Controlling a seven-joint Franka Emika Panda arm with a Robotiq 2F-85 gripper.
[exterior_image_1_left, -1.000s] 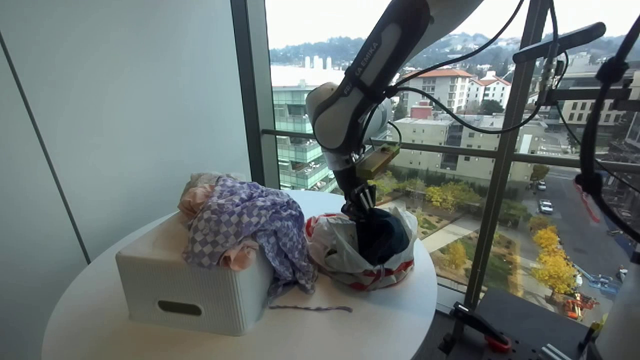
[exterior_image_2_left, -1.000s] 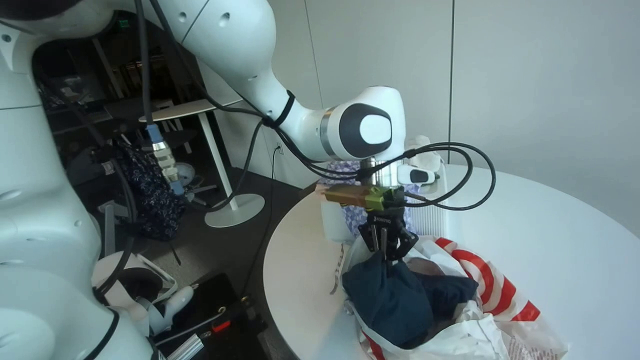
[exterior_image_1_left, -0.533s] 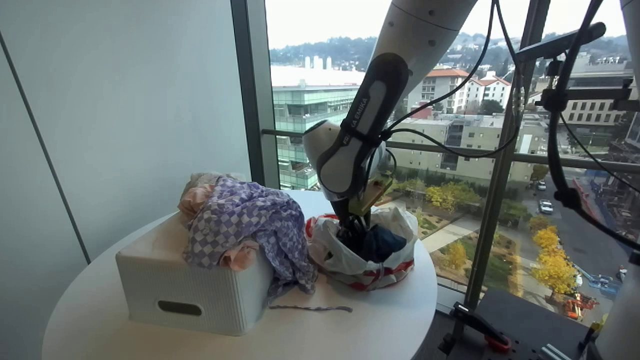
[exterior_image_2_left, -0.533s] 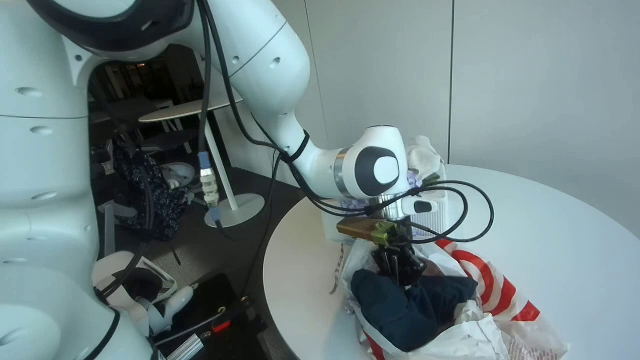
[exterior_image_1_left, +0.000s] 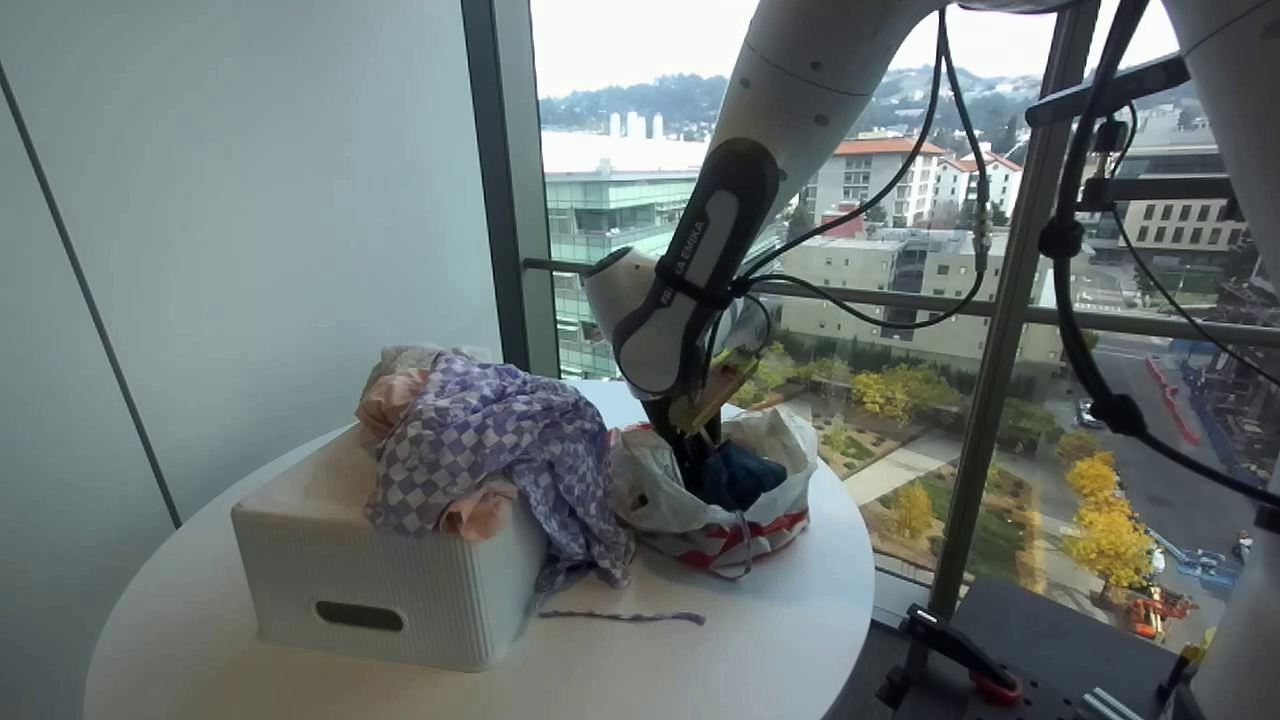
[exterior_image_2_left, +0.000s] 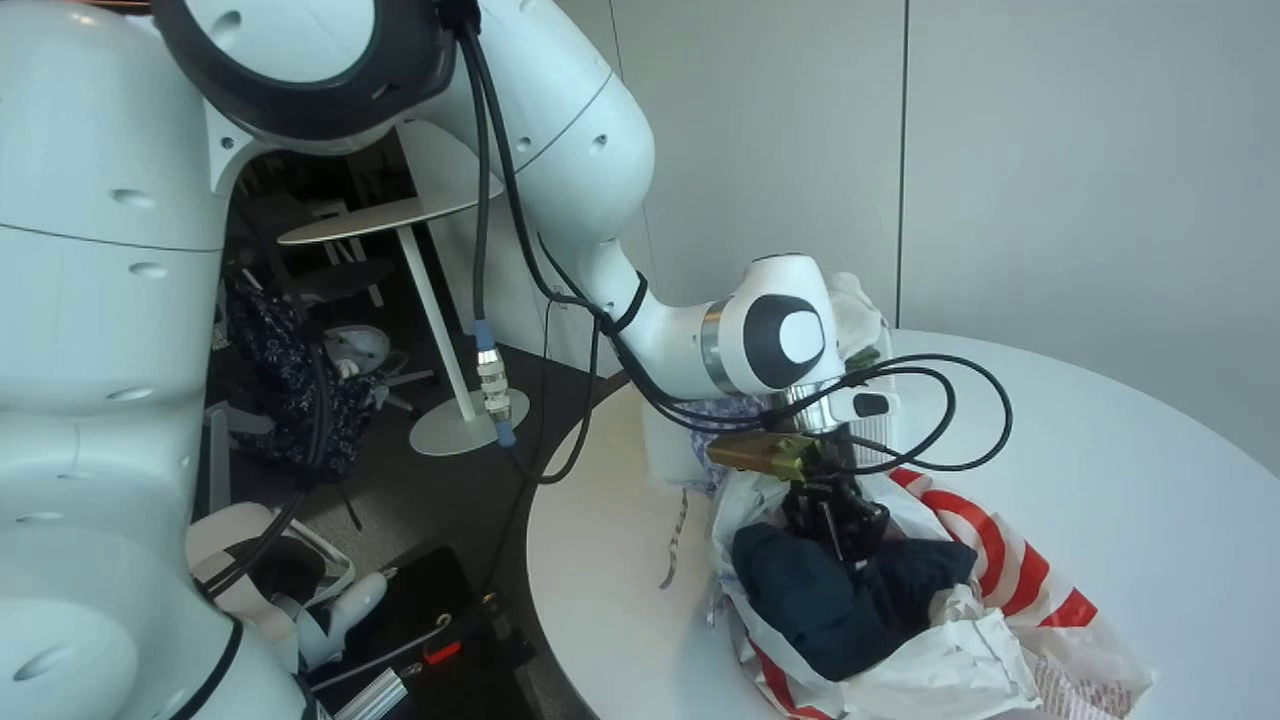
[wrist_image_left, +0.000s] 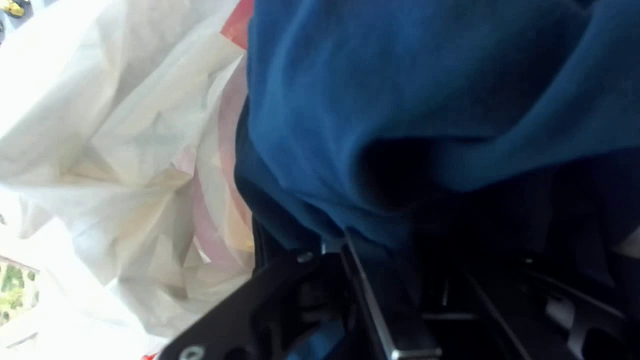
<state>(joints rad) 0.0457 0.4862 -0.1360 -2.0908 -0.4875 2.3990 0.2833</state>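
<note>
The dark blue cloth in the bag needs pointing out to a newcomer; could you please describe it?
On the large round table, beside the ribbed white box, sits a white bag with red markings. The dark blue cloth lies bunched inside it. Its plain blue sets it apart from the purple checked cloth draped over the box.

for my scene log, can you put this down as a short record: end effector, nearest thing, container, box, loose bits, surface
Tool: end effector, reaching down into the open bag
Nearest thing: dark blue cloth, against the end effector; whether gripped, cannot tell
Container: the bag, white with red markings
Box: white box with handle slot, beside the bag
On box: purple checkered cloth, draped over one side; peach cloth showing beneath
Loose: thin strip
Surface: round table
</note>
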